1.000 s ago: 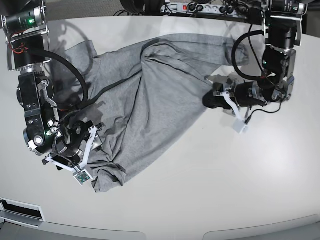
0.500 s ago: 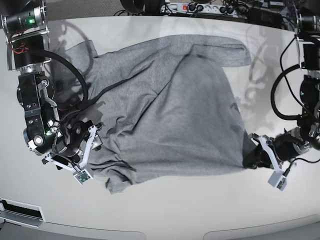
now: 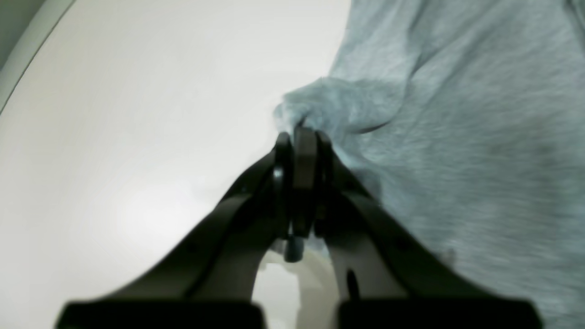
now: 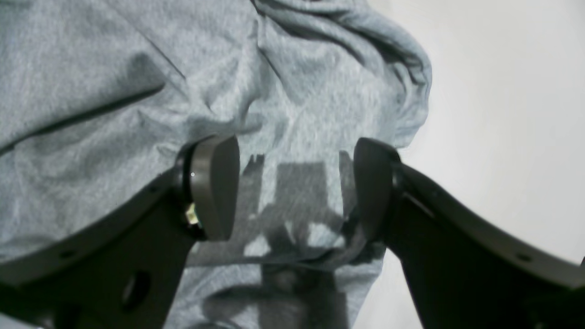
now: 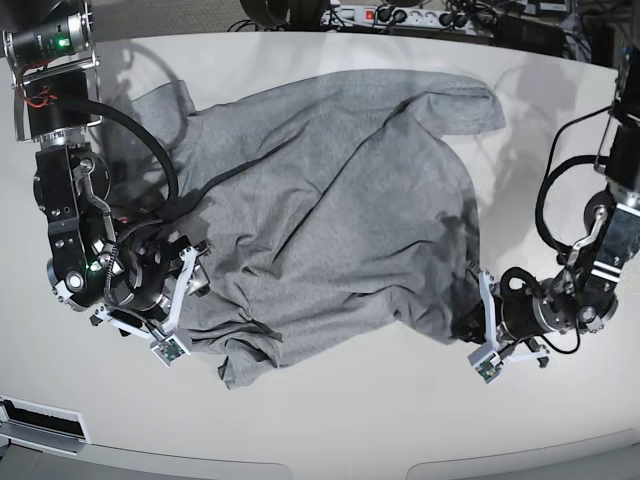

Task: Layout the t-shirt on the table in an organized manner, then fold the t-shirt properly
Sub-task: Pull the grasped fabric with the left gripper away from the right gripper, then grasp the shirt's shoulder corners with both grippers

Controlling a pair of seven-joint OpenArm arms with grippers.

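The heather-grey t-shirt (image 5: 330, 210) lies rumpled and partly spread over the white table (image 5: 560, 420), with no lettering showing. My left gripper (image 5: 468, 326) is at the shirt's front right corner, low over the table. In the left wrist view this gripper (image 3: 299, 133) is shut on a bunched bit of shirt (image 3: 457, 137). My right gripper (image 5: 193, 282) hovers over the shirt's front left part. Seen from the right wrist, that gripper (image 4: 292, 183) is open, with wrinkled shirt (image 4: 114, 91) under its fingers (image 4: 215, 183) and nothing between them.
A power strip with cables (image 5: 400, 15) lies along the table's far edge. Bare table (image 4: 502, 114) shows to the left of the right gripper, and bare table (image 3: 137, 114) to the right of the left one. The table's front edge (image 5: 300, 466) is near.
The left gripper has dragged the shirt's edge from the middle right to the front right, spreading the fabric wider, then eased slightly leftward. The right gripper has barely shifted.
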